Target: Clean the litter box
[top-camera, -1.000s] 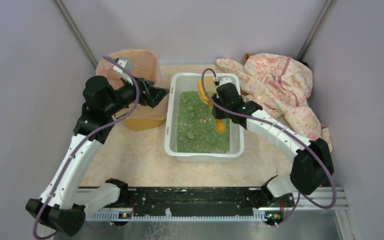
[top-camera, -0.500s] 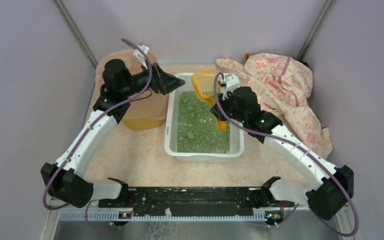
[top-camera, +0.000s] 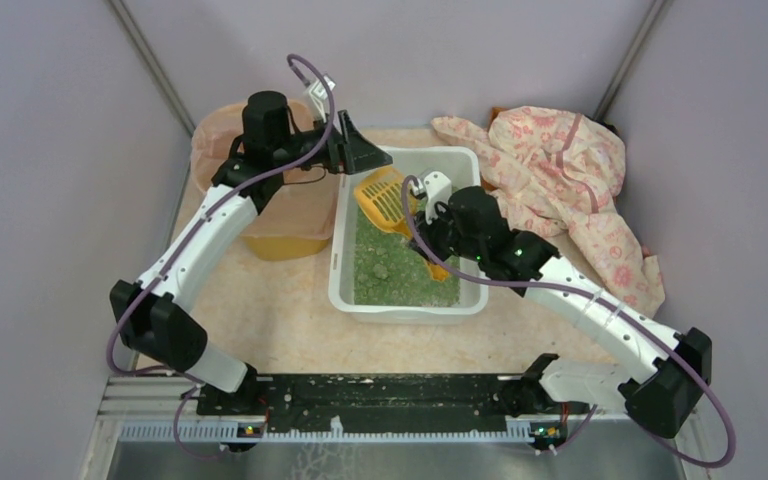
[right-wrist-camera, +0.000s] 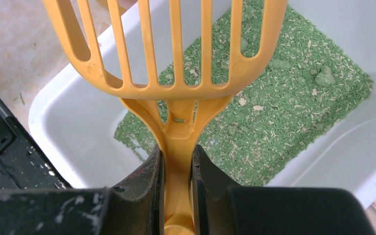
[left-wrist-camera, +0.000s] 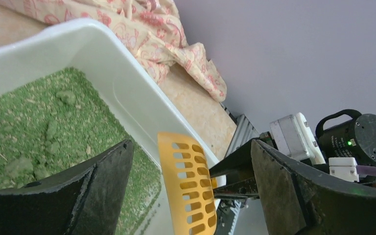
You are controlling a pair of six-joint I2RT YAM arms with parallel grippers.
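My right claw (right-wrist-camera: pixel 176 156) is clenched on the handle of the orange scoop (right-wrist-camera: pixel 176 90), one finger pressed to each side of the narrow neck just below the slotted head. From above, that claw (top-camera: pixel 428 232) sits over the middle of the litter box (top-camera: pixel 405 312). The scoop (top-camera: pixel 382 198) slants up from it toward the box's far left side, with its head lifted clear of the green litter (top-camera: pixel 390 265). Through the slots I see litter (right-wrist-camera: pixel 284 103) and the box's white wall (right-wrist-camera: pixel 78 132) below.

My left claw (top-camera: pixel 365 155) is released, its fingers spread wide and grasping nothing. It hangs over the far left corner of the litter box, just beyond the scoop's head. In its own camera the scoop's head (left-wrist-camera: pixel 188 186) stands edge-on between the two black fingers, apart from both, with the box's wall (left-wrist-camera: pixel 122 88) and lumpy litter (left-wrist-camera: pixel 29 127) under it.

The litter box sits on the counter (top-camera: pixel 270 310), long side running away from my bases. Just left of it stands a round bin (top-camera: pixel 290 215) lined with a peach bag. A crumpled pink flowered cloth (top-camera: pixel 560 160) is heaped against the box's far right corner and trails down the right side.
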